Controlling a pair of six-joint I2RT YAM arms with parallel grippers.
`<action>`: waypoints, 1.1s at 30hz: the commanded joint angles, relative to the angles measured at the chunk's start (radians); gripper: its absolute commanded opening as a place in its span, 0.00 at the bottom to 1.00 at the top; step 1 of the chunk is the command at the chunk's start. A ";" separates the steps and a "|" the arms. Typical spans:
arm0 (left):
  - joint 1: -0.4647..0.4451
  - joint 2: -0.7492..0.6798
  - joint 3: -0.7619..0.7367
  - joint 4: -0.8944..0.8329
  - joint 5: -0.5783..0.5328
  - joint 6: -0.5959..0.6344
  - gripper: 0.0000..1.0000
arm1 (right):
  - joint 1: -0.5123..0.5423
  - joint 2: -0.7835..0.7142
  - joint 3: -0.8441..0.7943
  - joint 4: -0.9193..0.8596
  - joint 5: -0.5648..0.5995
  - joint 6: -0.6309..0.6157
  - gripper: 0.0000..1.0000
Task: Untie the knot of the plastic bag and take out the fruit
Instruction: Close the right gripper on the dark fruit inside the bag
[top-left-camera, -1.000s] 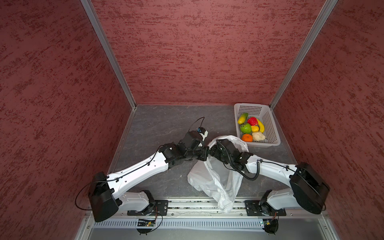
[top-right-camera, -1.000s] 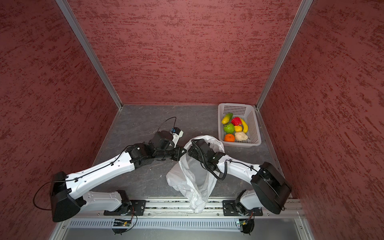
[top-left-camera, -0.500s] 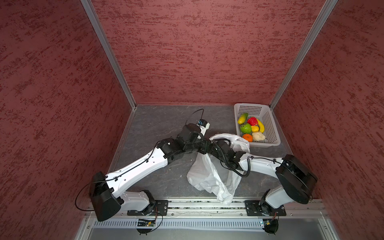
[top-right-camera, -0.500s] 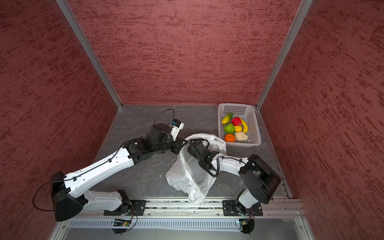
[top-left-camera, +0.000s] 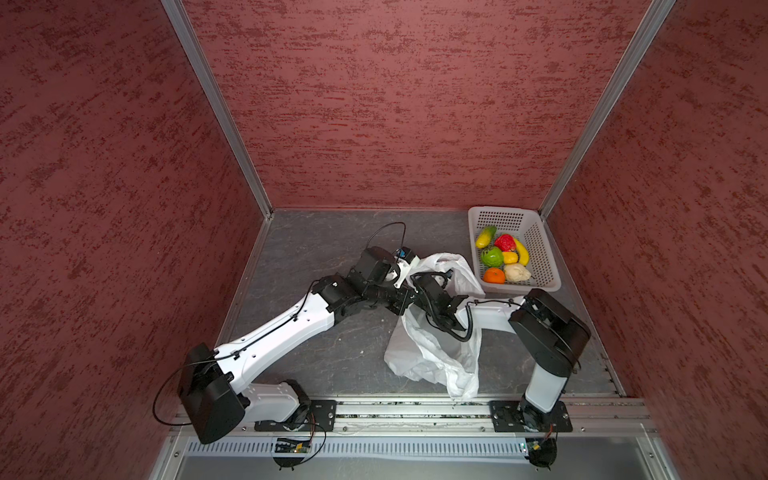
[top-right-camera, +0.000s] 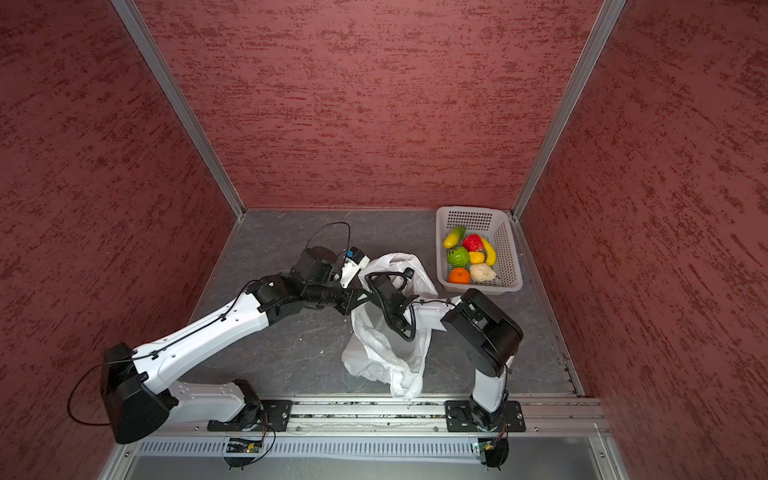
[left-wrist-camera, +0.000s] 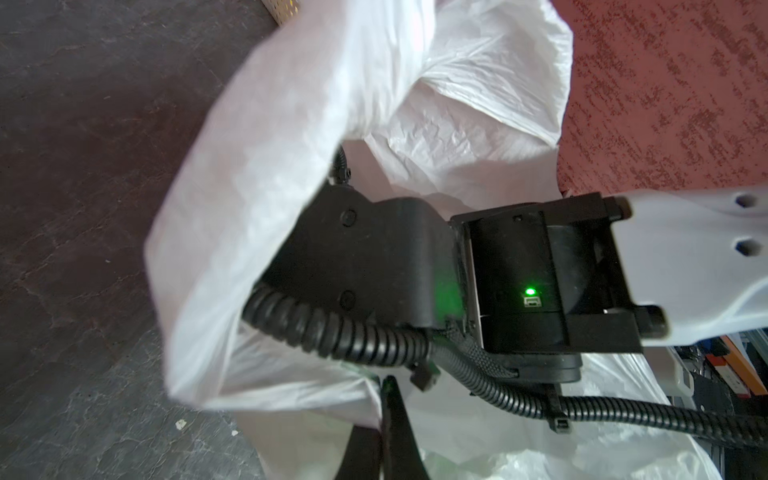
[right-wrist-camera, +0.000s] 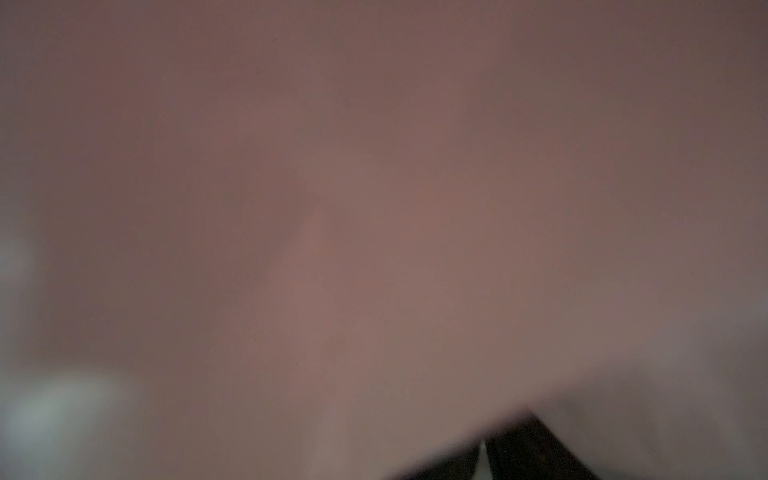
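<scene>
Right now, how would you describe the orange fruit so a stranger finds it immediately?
Find the white perforated basket in the far right corner. At its near end lies the orange ball, beside a beige lump; no other piece is orange.

The plastic bag (top-left-camera: 432, 357) (top-right-camera: 386, 357) is thin, white and half transparent, with many small wrinkles. In both top views it is near the middle of the counter (top-left-camera: 316, 257), a little to the right. Its mouth is open wide and stands raised above the counter. The rest hangs down and spreads in loose folds toward the front edge. In the left wrist view the rim of the bag (left-wrist-camera: 291, 124) makes one big open loop.

The fruit (top-left-camera: 500, 259) that can be seen lies close together in the white basket (top-left-camera: 536, 245) at the far right corner, just beside the bag. There is:
- an orange ball (top-left-camera: 494, 275)
- a red berry (top-left-camera: 504, 242)
- a green apple (top-left-camera: 492, 256)
- a yellow banana (top-left-camera: 522, 252)
- a yellow-green oblong piece (top-left-camera: 485, 237)
- a beige round piece (top-left-camera: 517, 272)
- a small yellow piece (top-left-camera: 510, 257)
</scene>
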 joint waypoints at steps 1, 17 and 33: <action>0.008 -0.026 -0.009 -0.045 0.036 0.042 0.00 | -0.004 0.022 0.000 -0.043 0.021 0.043 0.69; -0.051 -0.076 -0.109 -0.025 -0.258 0.094 0.00 | -0.004 -0.254 -0.145 0.072 -0.023 -0.156 0.32; -0.144 -0.084 -0.153 0.053 -0.479 0.140 0.00 | -0.010 -0.522 -0.343 0.285 -0.198 -0.203 0.29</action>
